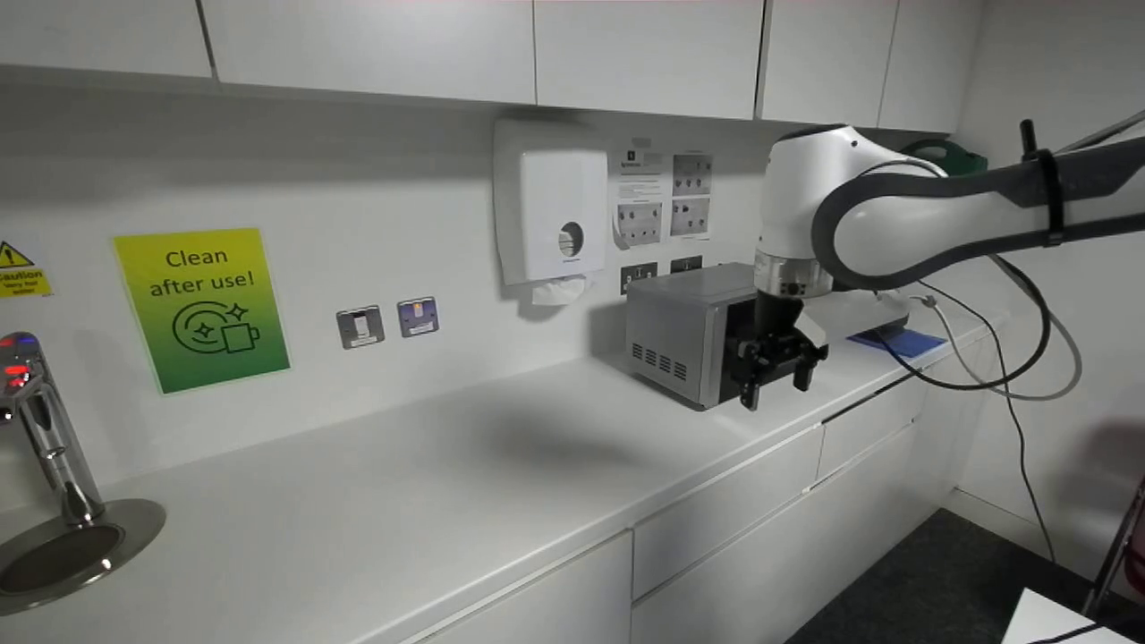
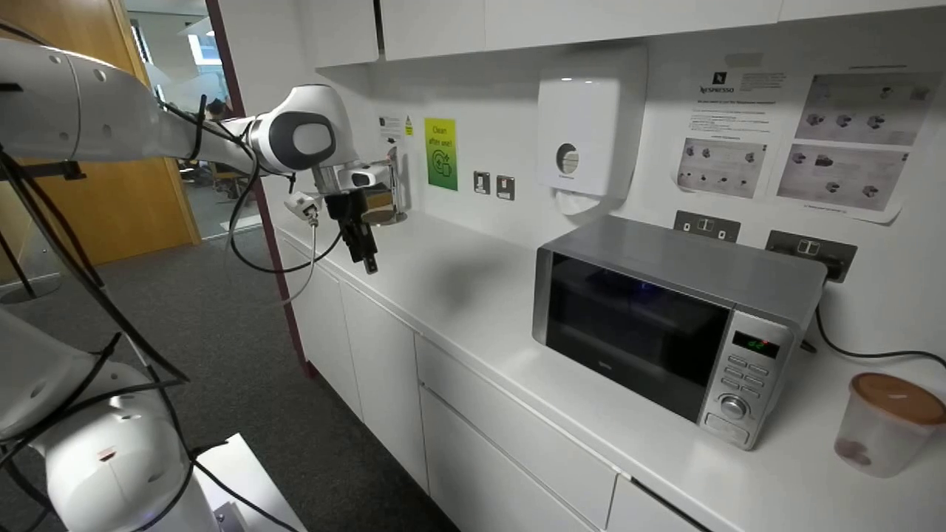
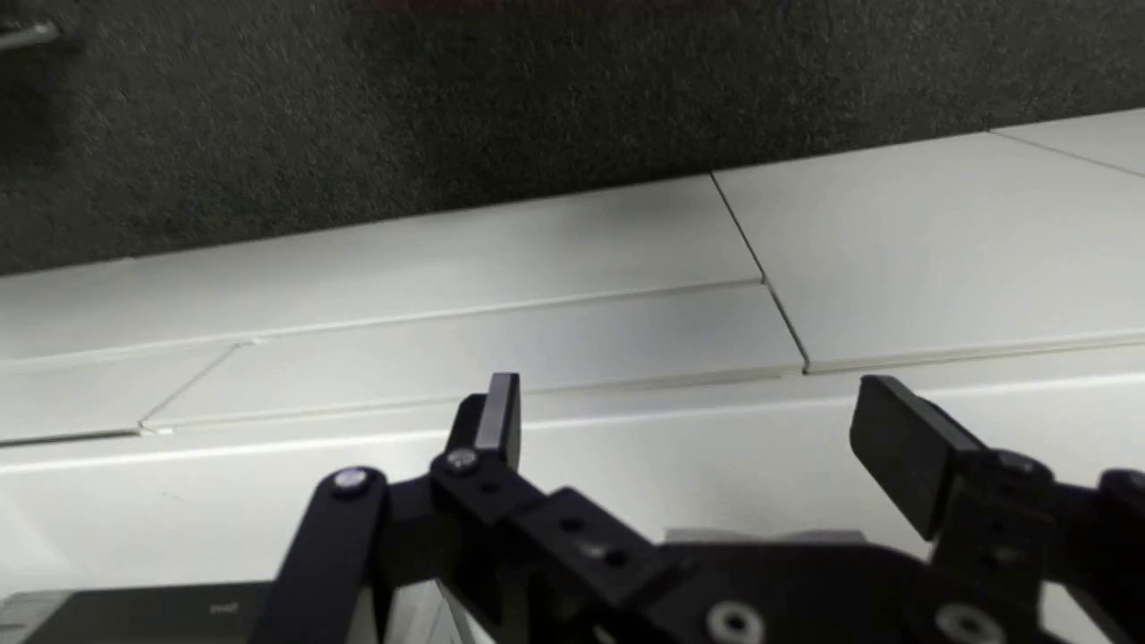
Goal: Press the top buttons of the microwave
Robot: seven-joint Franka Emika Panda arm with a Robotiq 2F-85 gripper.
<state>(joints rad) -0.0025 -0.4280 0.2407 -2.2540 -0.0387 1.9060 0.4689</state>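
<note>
The microwave is a silver-grey box on the counter, in both exterior views [image 1: 666, 335] [image 2: 687, 258]. Its dark front window [image 2: 628, 329] is closed. The control strip [image 2: 743, 384] has a lit green display, rows of small buttons [image 2: 746, 372] and a round knob [image 2: 734, 407]. The controls are hidden in the exterior view where the arm covers the front. Part of the dark microwave front [image 3: 148, 615] shows at the wrist view's lower left. My gripper [image 1: 776, 394] [image 2: 369, 267] [image 3: 689, 380] points down, open and empty, above the counter's front edge, apart from the microwave, on the side away from its controls.
A clear tub with an orange-brown lid [image 2: 883, 428] stands beside the microwave's control side. A paper towel dispenser [image 1: 555, 206] hangs on the wall behind. Wall cabinets [image 1: 644, 58] overhang the counter [image 1: 402, 483]. A tap [image 1: 58, 438] stands at the counter's far end. Loose cables [image 2: 244, 258] hang from the arm.
</note>
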